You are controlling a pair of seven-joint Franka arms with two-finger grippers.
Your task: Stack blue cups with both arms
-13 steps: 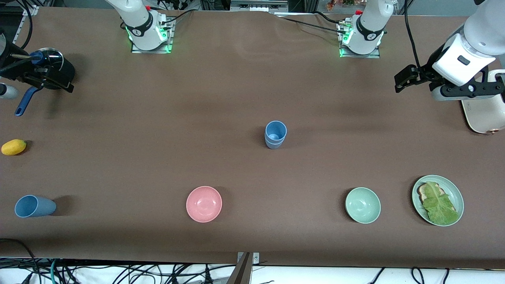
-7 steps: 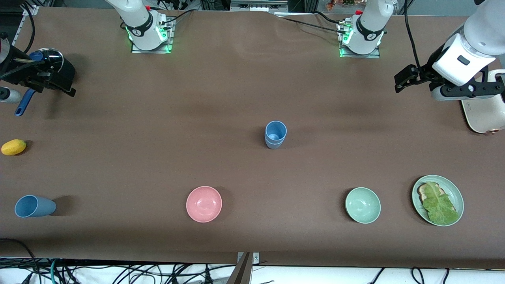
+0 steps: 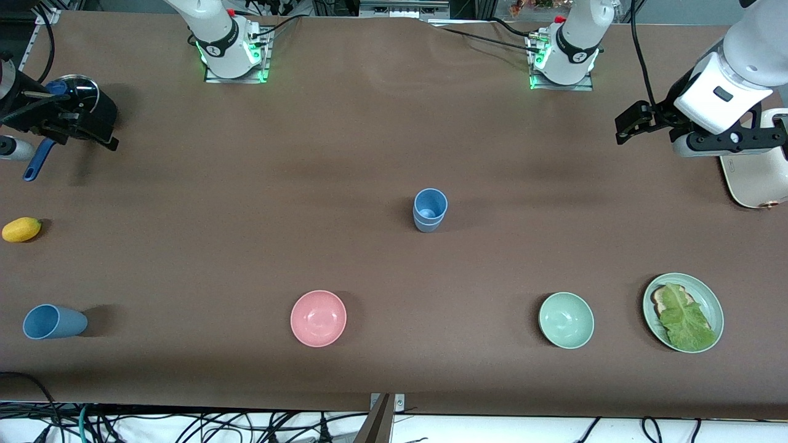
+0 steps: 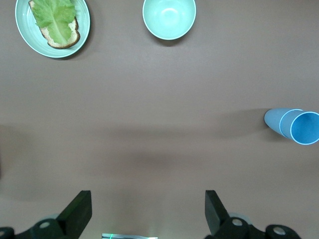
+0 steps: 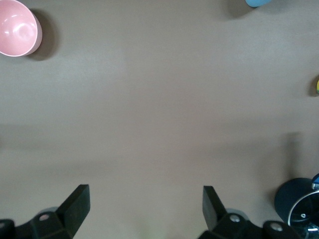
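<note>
Two blue cups stand nested, one inside the other, upright at the middle of the table; they also show in the left wrist view. A third blue cup lies on its side near the front edge at the right arm's end, and its edge shows in the right wrist view. My left gripper is open and empty above bare table at the left arm's end. My right gripper is open and empty at the right arm's end, beside a dark pot.
A pink bowl and a pale green bowl sit nearer the front camera than the stack. A green plate holds toast and lettuce. A dark lidded pot with a blue handle, a yellow fruit and a white appliance lie at the table's ends.
My right gripper has shifted slightly beside the pot. The cups, the bowls and the left arm have not moved.
</note>
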